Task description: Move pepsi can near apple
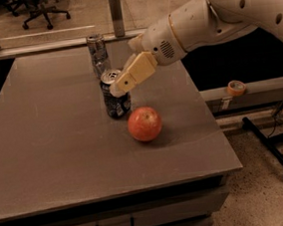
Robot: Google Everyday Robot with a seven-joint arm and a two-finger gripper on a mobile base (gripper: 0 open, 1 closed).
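Note:
The pepsi can, dark blue with a silver top, stands upright on the table. The red-orange apple lies just to its front right, with a small gap between them. My gripper reaches in from the upper right on the white arm. It hovers at the can's top right rim. Its cream near finger crosses in front of the can's upper edge. The gripper looks open and holds nothing.
A slimmer silver-grey can stands behind the pepsi can near the table's back edge. The table's right edge is close to the apple. A roll of tape lies on a ledge to the right. Office chairs stand on the floor behind the table.

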